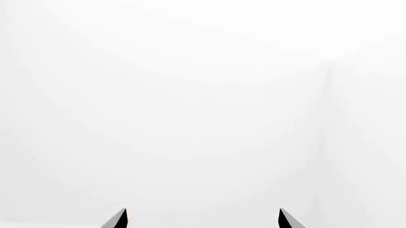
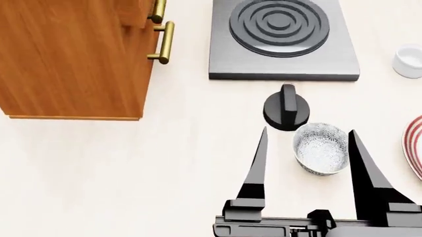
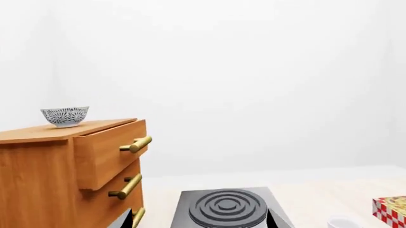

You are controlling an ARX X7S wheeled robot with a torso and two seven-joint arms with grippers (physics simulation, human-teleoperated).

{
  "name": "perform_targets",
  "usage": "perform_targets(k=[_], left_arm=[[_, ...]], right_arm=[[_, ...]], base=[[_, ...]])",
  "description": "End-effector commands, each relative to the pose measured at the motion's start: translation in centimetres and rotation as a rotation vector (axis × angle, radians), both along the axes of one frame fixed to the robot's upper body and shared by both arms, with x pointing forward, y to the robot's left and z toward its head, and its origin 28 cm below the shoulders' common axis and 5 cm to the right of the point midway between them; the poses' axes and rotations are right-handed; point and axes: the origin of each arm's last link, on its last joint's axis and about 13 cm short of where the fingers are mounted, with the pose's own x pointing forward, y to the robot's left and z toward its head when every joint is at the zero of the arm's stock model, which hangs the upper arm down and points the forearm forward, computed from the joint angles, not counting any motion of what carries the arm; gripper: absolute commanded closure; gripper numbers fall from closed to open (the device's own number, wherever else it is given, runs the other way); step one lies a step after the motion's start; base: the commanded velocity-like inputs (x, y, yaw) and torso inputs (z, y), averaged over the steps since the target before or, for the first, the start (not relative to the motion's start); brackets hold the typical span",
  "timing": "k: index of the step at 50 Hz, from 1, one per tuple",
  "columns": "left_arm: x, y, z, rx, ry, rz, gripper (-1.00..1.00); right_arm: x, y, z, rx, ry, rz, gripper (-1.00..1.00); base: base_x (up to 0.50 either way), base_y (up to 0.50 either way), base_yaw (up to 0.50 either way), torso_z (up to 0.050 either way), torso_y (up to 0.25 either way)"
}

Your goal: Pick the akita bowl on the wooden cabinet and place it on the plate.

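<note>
The akita bowl, white with a dense grey pattern, stands on top of the wooden cabinet near its far left corner; only the right wrist view shows it. My right gripper is open and empty, high over the table. It points toward the stove, to the right of that bowl. A second bowl of the same pattern sits on the table under the spread fingers. The plate with red rings shows at the right edge. My left gripper is open, facing a blank white wall.
A grey stove with a black burner lies ahead, and a black knob sits in front of it. A plain white cup stands at the far right. A red checked box is beyond it. The cabinet's upper drawer stands pulled out.
</note>
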Motion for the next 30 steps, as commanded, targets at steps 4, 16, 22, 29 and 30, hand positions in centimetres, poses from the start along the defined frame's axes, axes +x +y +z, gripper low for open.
perform_targets(k=[4, 16, 22, 29, 30], left_arm=[[-0.28, 0.44, 2.55, 0.009, 0.002, 0.012, -1.0], [-0.24, 0.66, 2.45, -0.003, 0.006, 0.01, -1.0], [-0.37, 0.58, 2.48, 0.002, 0.004, 0.008, -1.0], [-0.42, 0.56, 2.47, 0.003, 0.004, 0.006, -1.0], [-0.41, 0.57, 2.42, 0.004, 0.005, 0.007, -1.0]], right_arm=[[-0.07, 0.02, 0.11, -0.002, -0.008, 0.005, -1.0], [-0.09, 0.03, 0.19, -0.002, -0.01, 0.005, -1.0], [-0.12, -0.01, 0.23, 0.0, -0.01, 0.005, -1.0], [-0.09, -0.02, 0.2, 0.003, -0.007, 0.005, -1.0], [-0.08, -0.01, 0.18, 0.002, -0.006, 0.006, -1.0]], base=[[0.42, 0.0, 0.0, 0.0, 0.0], [0.42, 0.0, 0.0, 0.0, 0.0], [0.42, 0.0, 0.0, 0.0, 0.0], [0.42, 0.0, 0.0, 0.0, 0.0], [0.42, 0.0, 0.0, 0.0, 0.0]])
